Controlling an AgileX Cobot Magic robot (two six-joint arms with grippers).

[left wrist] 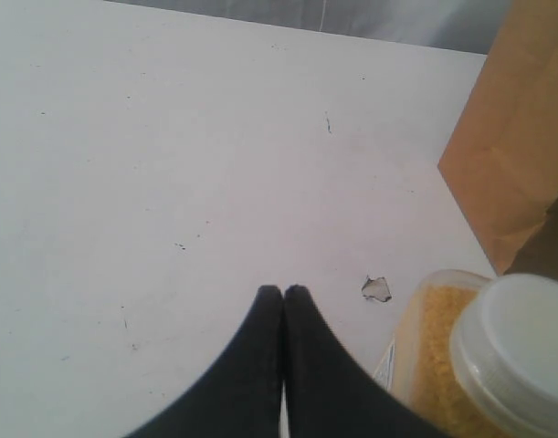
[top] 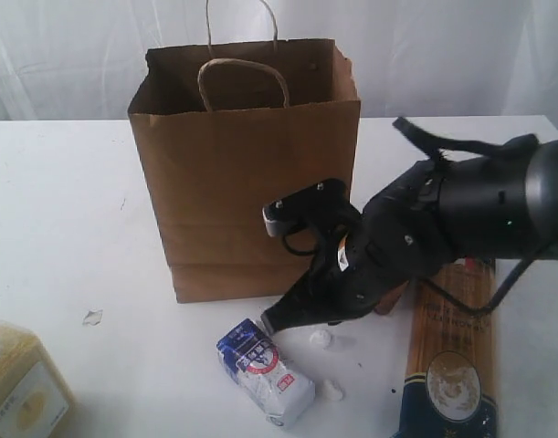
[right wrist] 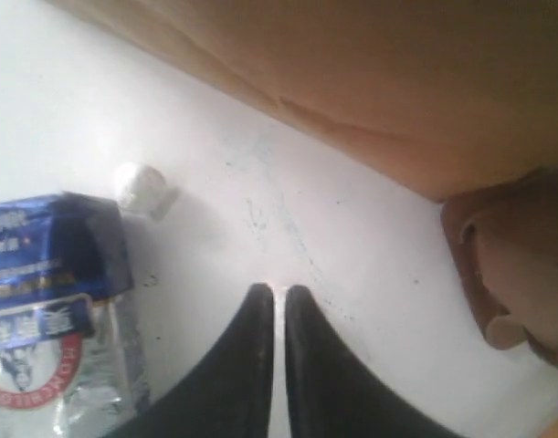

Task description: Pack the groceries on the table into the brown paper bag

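The brown paper bag (top: pixel 247 173) stands upright and open at mid table (top: pixel 59 210). My right gripper (top: pixel 271 321) hangs low in front of the bag's base, shut with only a sliver between the fingers (right wrist: pixel 301 306) and nothing held. The blue-white pouch (top: pixel 265 370) lies just beside it (right wrist: pixel 55 310). A brown pouch (right wrist: pixel 507 274) sits at the bag's corner, mostly hidden by the arm in the exterior view. The spaghetti pack (top: pixel 452 356) lies at the right. The yellow-grain container (top: pixel 23 388) is at the front left, next to my shut, empty left gripper (left wrist: pixel 283 292). The jar and the can are out of view.
Small white crumbs (top: pixel 321 338) lie between the pouch and the right gripper, another (top: pixel 331 390) nearer the front. A torn scrap (top: pixel 92 318) rests left of the bag. The container's white lid (left wrist: pixel 521 347) and the bag's side (left wrist: pixel 516 137) stand close to the left gripper.
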